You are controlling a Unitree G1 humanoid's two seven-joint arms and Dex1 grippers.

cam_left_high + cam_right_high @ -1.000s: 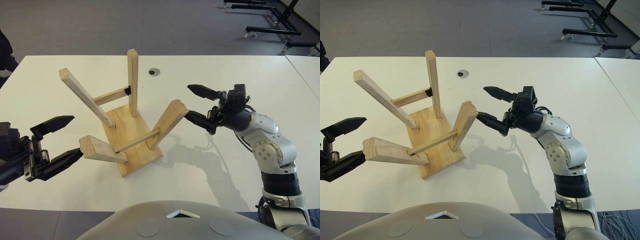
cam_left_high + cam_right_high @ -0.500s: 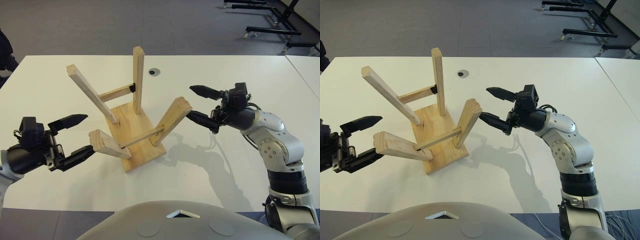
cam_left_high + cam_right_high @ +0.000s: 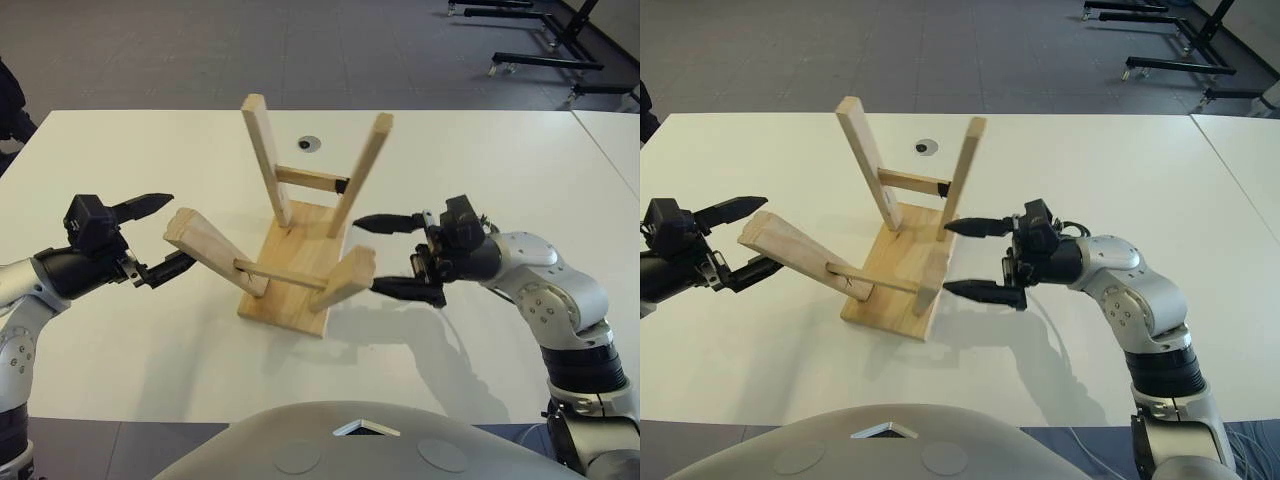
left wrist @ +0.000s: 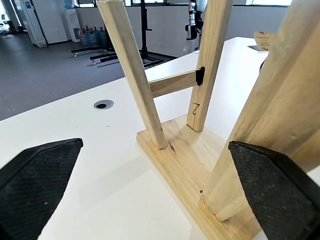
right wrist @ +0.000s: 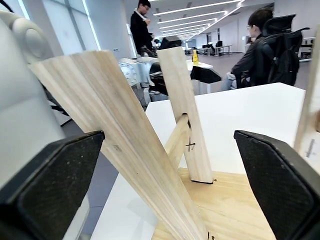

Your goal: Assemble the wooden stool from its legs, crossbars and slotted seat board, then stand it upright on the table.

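Nearest, we see both end effectors low over the white worktop [image 3: 500, 150], one on each side of the stool [image 3: 295, 250]. The stool stands upside down, its board [image 3: 285, 305] flat on the worktop and all four legs up.

The left end effector [image 3: 181, 228] is spread wide, one finger above and one below the free end of the near-left leg [image 3: 215, 248], which slants out toward it. In the left wrist view one pad [image 4: 272, 192] sits just beside that leg, but we cannot tell whether it touches.

The right end effector [image 3: 364, 255] is also spread wide, its fingers bracketing the free end of the near-right leg [image 3: 345, 282]. In the right wrist view the leg lies between the pads, closer to one pad [image 5: 52, 180], and again we cannot tell contact. Neither end effector is clamped on anything.

A thin crossbar [image 3: 282, 275] joins the two near legs. Farther back, the far-left leg [image 3: 266, 160] and far-right leg [image 3: 364, 172] rise from the board and splay apart toward their tops. A short bar [image 3: 310, 180] links them.

Beyond them a small round grommet [image 3: 309, 144] sits in the worktop. Past its far edge we see grey floor with black frames [image 3: 545, 61].
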